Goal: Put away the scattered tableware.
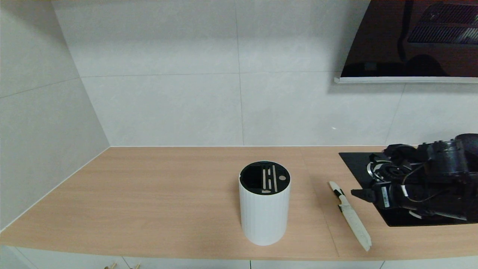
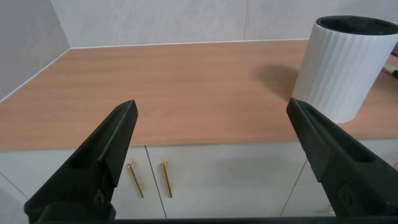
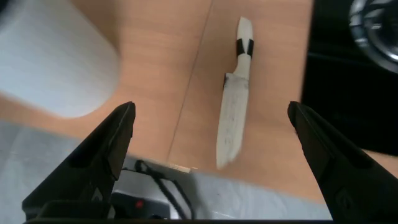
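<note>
A white knife with a black band on its handle lies flat on the wooden counter, near the front edge, right of a white ribbed holder with a black slotted top. My right gripper hovers just right of the knife over the cooktop's edge. In the right wrist view the gripper is open above the knife, with the holder off to one side. My left gripper is open and holds nothing, out in front of the counter edge, with the holder farther off.
A black cooktop is set into the counter at the right, with a burner ring. A dark range hood hangs above. Tiled walls close the back and left. Gold cabinet handles sit below the counter front.
</note>
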